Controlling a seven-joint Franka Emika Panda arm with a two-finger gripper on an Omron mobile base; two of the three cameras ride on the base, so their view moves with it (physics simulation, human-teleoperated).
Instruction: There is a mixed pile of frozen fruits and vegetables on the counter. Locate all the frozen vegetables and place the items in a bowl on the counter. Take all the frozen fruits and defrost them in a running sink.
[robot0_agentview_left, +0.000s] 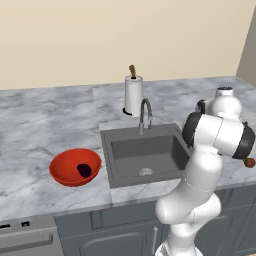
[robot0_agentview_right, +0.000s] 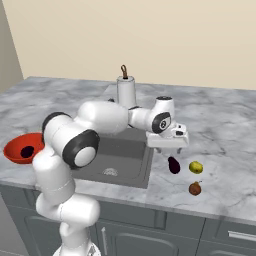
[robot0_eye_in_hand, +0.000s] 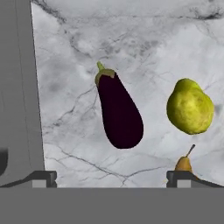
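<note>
The hand hovers open above the eggplant at frame centre; I'd descend straight, pinching its thick middle, clear of the yellow-green fruit at right.

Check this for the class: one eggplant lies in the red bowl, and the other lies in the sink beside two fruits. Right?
Not quite. The second eggplant lies on the counter, not in the sink, as the right base view shows. One eggplant is in the red bowl.
</note>
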